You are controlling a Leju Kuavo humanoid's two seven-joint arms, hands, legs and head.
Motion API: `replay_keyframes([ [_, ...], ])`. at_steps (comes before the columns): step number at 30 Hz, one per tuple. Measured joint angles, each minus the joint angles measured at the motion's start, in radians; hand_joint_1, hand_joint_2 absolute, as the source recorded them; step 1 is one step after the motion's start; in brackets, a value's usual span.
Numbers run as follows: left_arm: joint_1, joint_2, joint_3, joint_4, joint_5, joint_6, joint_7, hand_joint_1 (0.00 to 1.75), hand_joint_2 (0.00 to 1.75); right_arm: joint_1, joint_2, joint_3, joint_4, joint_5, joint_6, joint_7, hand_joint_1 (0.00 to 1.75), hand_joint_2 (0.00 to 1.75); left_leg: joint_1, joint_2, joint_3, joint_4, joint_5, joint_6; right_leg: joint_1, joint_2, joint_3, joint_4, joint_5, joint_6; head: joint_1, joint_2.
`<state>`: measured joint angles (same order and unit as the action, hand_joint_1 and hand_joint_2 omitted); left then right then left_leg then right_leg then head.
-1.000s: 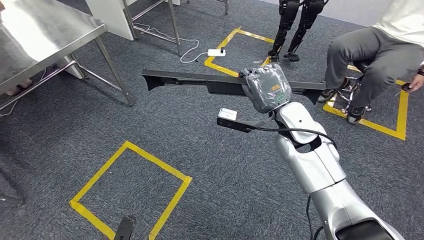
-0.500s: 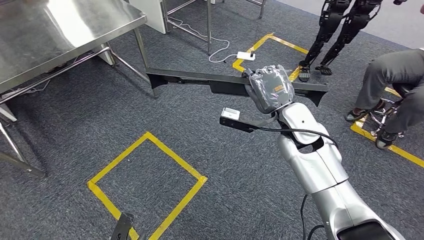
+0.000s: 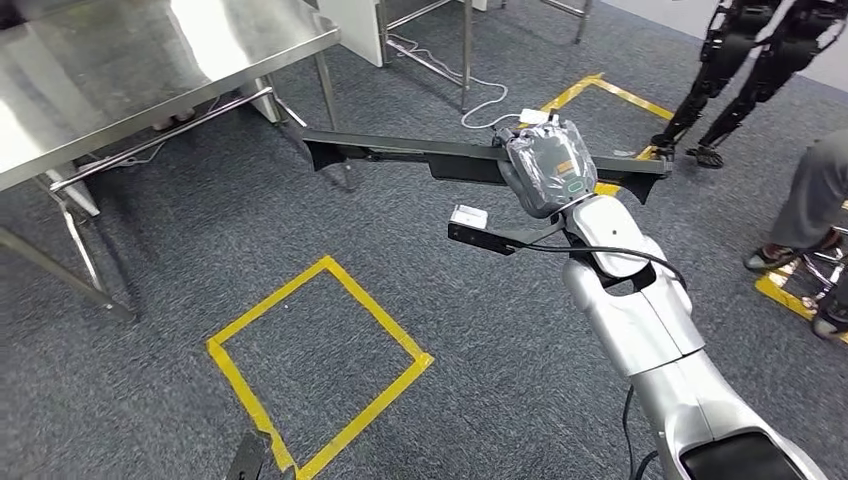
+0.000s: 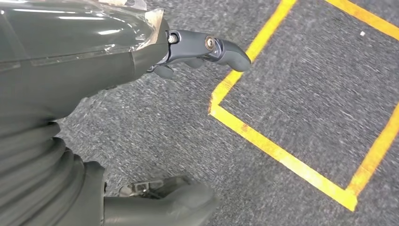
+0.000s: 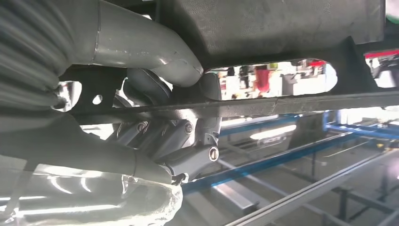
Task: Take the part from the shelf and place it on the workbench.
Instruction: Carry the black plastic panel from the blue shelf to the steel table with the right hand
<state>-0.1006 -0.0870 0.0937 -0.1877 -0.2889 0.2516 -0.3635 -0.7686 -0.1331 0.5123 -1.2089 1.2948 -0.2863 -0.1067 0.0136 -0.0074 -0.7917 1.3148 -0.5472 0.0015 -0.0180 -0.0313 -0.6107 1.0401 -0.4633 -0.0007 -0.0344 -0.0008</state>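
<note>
In the head view, the right hand [image 3: 546, 166] gripped a long black part [image 3: 400, 155] near its middle, holding it level above the grey carpet [image 3: 150, 260]. The part stretched crosswise, one end reaching toward the steel bench [image 3: 130, 60] at the upper left but apart from it. A square of yellow tape [image 3: 318, 365] lay on the floor below. A dark legged robot [image 3: 745, 60] stood at the far right, and a seated person's leg [image 3: 815, 200] showed at the edge.

In the left wrist view, the left hand [image 4: 155, 61] hung over the carpet and yellow tape, fingers [image 4: 221, 49] loosely extended and apart, holding nothing.

In the right wrist view, the right hand's fingers [image 5: 183, 141] were curled around the part's edge, with the thumb [image 5: 155, 47] pressed on its other face.
</note>
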Motion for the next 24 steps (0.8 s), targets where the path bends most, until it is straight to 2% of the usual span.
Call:
replay_keyframes([
  [1,0.000,0.000,0.000,0.000,-0.002,0.000,0.001,0.00,1.75,0.000,0.000,0.000,0.002,-0.001,0.000,-0.001,1.62,1.75,0.000,0.001,0.000,0.002,0.008,0.003,0.002,-0.011,0.001,0.000,-0.001,-0.001,0.000,0.000],
  [2,0.000,0.000,0.000,0.000,-0.003,0.000,0.002,0.00,1.75,0.000,0.000,0.000,0.003,-0.002,0.001,-0.001,1.62,1.75,-0.002,0.005,0.021,-0.037,0.033,0.008,0.005,-0.021,0.002,0.000,-0.002,-0.003,0.000,0.000],
  [3,0.000,0.000,0.000,0.000,-0.004,0.001,0.003,0.00,1.75,-0.002,0.000,0.000,0.003,-0.003,0.001,-0.003,1.62,1.75,-0.005,0.017,0.059,-0.107,0.066,0.016,0.007,-0.031,0.004,0.000,-0.004,-0.005,0.000,0.000],
  [4,-0.001,0.000,0.000,0.000,-0.004,0.001,0.003,0.00,1.75,-0.004,0.000,-0.001,0.003,-0.004,0.001,-0.005,1.62,1.75,-0.012,0.041,0.098,-0.177,0.090,0.024,0.010,-0.041,0.006,0.000,-0.005,-0.005,0.000,0.000],
  [5,-0.003,0.000,0.000,0.000,-0.004,0.001,0.004,0.00,1.75,-0.007,-0.001,-0.001,0.004,-0.006,0.001,-0.006,1.62,1.75,-0.019,0.059,0.127,-0.233,0.106,0.032,0.014,-0.050,0.008,-0.001,-0.007,-0.005,0.001,0.000],
  [6,-0.004,0.000,0.000,0.000,-0.005,0.001,0.004,0.00,1.75,-0.009,-0.002,-0.001,0.004,-0.008,0.002,-0.007,1.62,1.75,-0.025,0.071,0.143,-0.265,0.112,0.037,0.017,-0.060,0.008,-0.002,-0.008,-0.003,0.001,0.000],
  [7,-0.005,0.000,0.000,0.000,-0.005,0.001,0.004,0.00,1.75,-0.011,-0.002,-0.002,0.005,-0.009,0.002,-0.008,1.62,1.75,-0.030,0.073,0.146,-0.275,0.109,0.039,0.019,-0.070,0.009,-0.003,-0.009,-0.001,0.002,0.000],
  [8,-0.005,0.000,0.000,0.000,-0.005,0.002,0.005,0.00,1.75,-0.012,-0.003,-0.002,0.007,-0.009,0.002,-0.008,1.62,1.75,-0.031,0.060,0.145,-0.279,0.112,0.042,0.021,-0.081,0.012,-0.006,-0.010,0.002,0.001,0.000],
  [9,-0.004,-0.001,0.000,0.000,-0.006,0.002,0.005,0.00,1.75,-0.013,-0.003,-0.002,0.008,-0.009,0.002,-0.008,1.62,1.75,-0.028,0.049,0.149,-0.285,0.116,0.044,0.022,-0.080,0.013,-0.006,-0.012,0.006,0.001,0.000],
  [11,-0.005,-0.003,0.000,0.000,-0.006,0.002,0.006,0.00,1.75,-0.019,-0.005,-0.002,0.010,-0.011,0.002,-0.010,1.62,1.75,-0.020,0.027,0.159,-0.301,0.127,0.054,0.021,-0.039,-0.002,0.031,-0.034,0.008,0.003,0.000],
  [13,-0.009,-0.006,0.001,0.000,-0.010,0.002,0.008,0.00,1.75,-0.024,-0.012,-0.003,0.016,-0.016,0.003,-0.014,1.62,1.75,-0.016,0.004,0.163,-0.308,0.132,0.060,0.015,0.013,-0.057,0.148,-0.081,0.006,0.005,0.000],
  [15,-0.011,-0.009,0.001,0.000,-0.014,0.002,0.011,0.00,1.75,-0.023,-0.021,-0.004,0.025,-0.019,0.003,-0.018,1.62,1.75,-0.014,-0.025,0.163,-0.307,0.132,0.060,0.010,0.025,-0.118,0.261,-0.113,0.011,0.007,0.000],
  [16,-0.010,-0.011,0.001,0.000,-0.015,0.002,0.013,0.00,1.75,-0.023,-0.025,-0.005,0.030,-0.021,0.003,-0.019,1.62,1.75,-0.013,-0.040,0.163,-0.306,0.132,0.060,0.008,0.026,-0.128,0.272,-0.109,0.019,0.007,0.000],
  [17,-0.009,-0.012,0.001,0.000,-0.016,0.002,0.014,0.00,1.75,-0.023,-0.029,-0.006,0.033,-0.023,0.003,-0.021,1.62,1.75,-0.012,-0.054,0.164,-0.305,0.132,0.059,0.005,0.029,-0.116,0.237,-0.087,0.029,0.007,0.000],
  [18,-0.009,-0.014,0.001,0.000,-0.016,0.003,0.015,0.00,1.75,-0.025,-0.032,-0.007,0.035,-0.025,0.002,-0.023,1.62,1.75,-0.011,-0.068,0.164,-0.302,0.130,0.056,0.002,0.038,-0.086,0.169,-0.054,0.040,0.007,0.000],
  [19,-0.009,-0.014,0.002,0.000,-0.016,0.003,0.015,0.00,1.75,-0.027,-0.035,-0.009,0.037,-0.028,0.002,-0.025,1.62,1.75,-0.010,-0.080,0.163,-0.297,0.128,0.052,-0.003,0.055,-0.053,0.098,-0.025,0.047,0.007,0.000],
  [20,-0.009,-0.015,0.002,0.000,-0.016,0.004,0.016,0.00,1.75,-0.029,-0.038,-0.010,0.038,-0.030,0.002,-0.027,1.62,1.75,-0.011,-0.091,0.160,-0.293,0.126,0.047,-0.006,0.069,-0.026,0.038,-0.003,0.049,0.008,0.000],
  [21,-0.009,-0.015,0.002,0.000,-0.016,0.005,0.017,0.00,1.75,-0.031,-0.039,-0.010,0.040,-0.032,0.002,-0.029,1.62,1.75,-0.011,-0.099,0.156,-0.290,0.125,0.042,-0.007,0.078,-0.009,0.005,0.008,0.047,0.008,0.000],
  [22,-0.008,-0.015,0.002,0.000,-0.016,0.005,0.018,0.00,1.75,-0.031,-0.040,-0.010,0.041,-0.032,0.002,-0.030,1.62,1.75,-0.012,-0.106,0.152,-0.288,0.125,0.037,-0.005,0.080,-0.004,-0.004,0.009,0.041,0.008,0.000],
  [24,-0.005,-0.015,0.002,0.000,-0.016,0.006,0.019,0.00,1.75,-0.033,-0.040,-0.010,0.043,-0.033,0.002,-0.030,1.62,1.75,-0.010,-0.115,0.147,-0.289,0.126,0.029,-0.005,0.063,-0.002,-0.007,0.012,0.027,0.008,0.000],
])
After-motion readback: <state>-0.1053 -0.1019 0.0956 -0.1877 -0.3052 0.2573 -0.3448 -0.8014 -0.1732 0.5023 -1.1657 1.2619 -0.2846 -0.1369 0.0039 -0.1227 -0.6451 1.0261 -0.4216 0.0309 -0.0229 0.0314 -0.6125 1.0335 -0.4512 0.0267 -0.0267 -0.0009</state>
